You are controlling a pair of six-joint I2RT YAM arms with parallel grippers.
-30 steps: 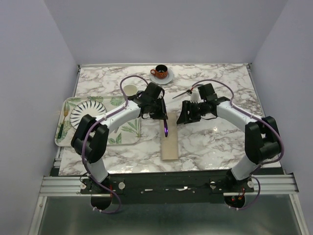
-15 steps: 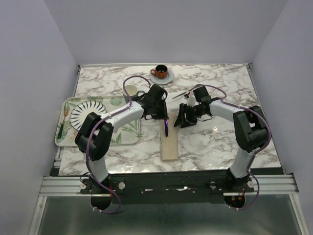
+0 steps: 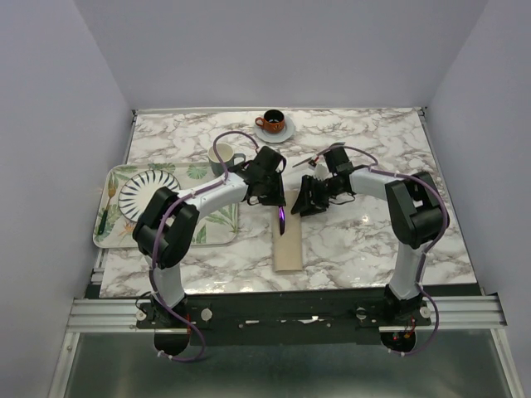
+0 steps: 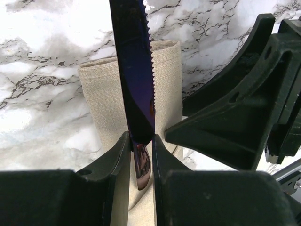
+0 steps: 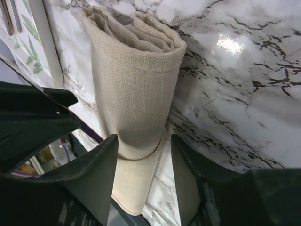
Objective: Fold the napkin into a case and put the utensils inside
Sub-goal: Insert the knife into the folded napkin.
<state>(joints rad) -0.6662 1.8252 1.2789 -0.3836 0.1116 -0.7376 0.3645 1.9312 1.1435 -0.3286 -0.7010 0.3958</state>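
The napkin lies folded as a narrow beige case (image 3: 287, 247) on the marble, running toward the near edge. My left gripper (image 3: 278, 201) hovers over the case's far end, shut on the dark purple knife (image 4: 134, 70), whose serrated blade points along the cloth (image 4: 101, 94). My right gripper (image 3: 305, 201) is just to the right of it. In the right wrist view its jaws (image 5: 143, 162) stand open astride the case (image 5: 134, 80), with a gap on the right side. A slim utensil (image 3: 307, 159) lies behind the right arm, too small to tell if it is the fork.
A leaf-printed tray (image 3: 211, 228) with a striped plate (image 3: 148, 191) sits at the left. A grey-green mug (image 3: 221, 154) stands behind the left arm. An orange cup on a saucer (image 3: 272, 124) is at the back. The two grippers are very close together.
My right gripper has moved left to the case's far end and its jaws have narrowed a little. The left gripper, still holding the knife, moved down a little.
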